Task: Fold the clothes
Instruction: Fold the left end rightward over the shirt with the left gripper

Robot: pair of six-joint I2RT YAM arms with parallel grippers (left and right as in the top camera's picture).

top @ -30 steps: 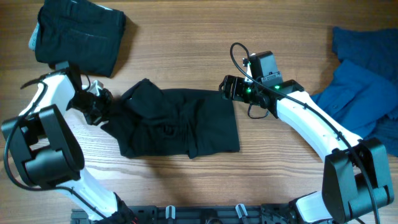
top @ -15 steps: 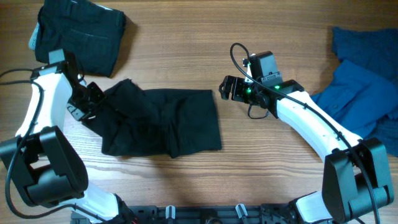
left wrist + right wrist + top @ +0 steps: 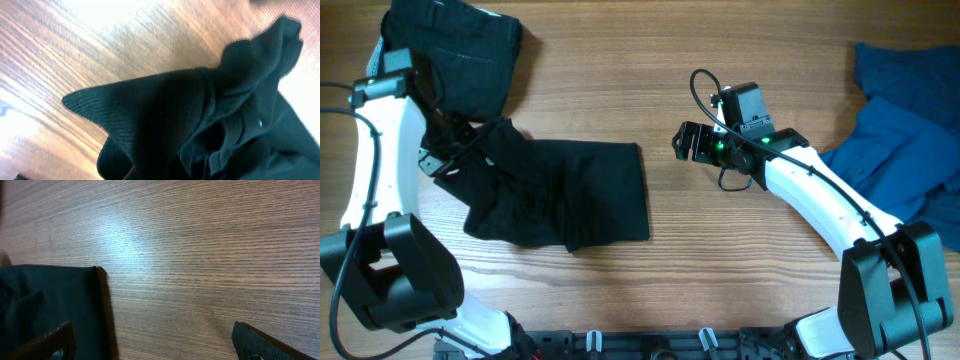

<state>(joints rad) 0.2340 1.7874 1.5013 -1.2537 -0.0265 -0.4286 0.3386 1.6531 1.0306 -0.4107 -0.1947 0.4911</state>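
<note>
A black folded garment [image 3: 570,190] lies on the wood table left of centre, its left end bunched. My left gripper [image 3: 448,152] is shut on that bunched left end, beside a black folded pile. The left wrist view shows the gathered black cloth [image 3: 200,115] over bare wood, and the fingers are hidden under it. My right gripper [image 3: 682,142] is open and empty over bare wood, right of the garment. The right wrist view shows its two fingertips [image 3: 150,340] wide apart and the garment's right edge [image 3: 50,295] at the left.
A pile of folded black clothes [image 3: 445,55] sits at the far left corner. A heap of blue clothes [image 3: 905,130] lies at the right edge. Bare wood table [image 3: 620,80] lies between them.
My left gripper has pulled the black garment to the left, toward the black pile. The garment's right edge has slid away from the right gripper, which has not moved.
</note>
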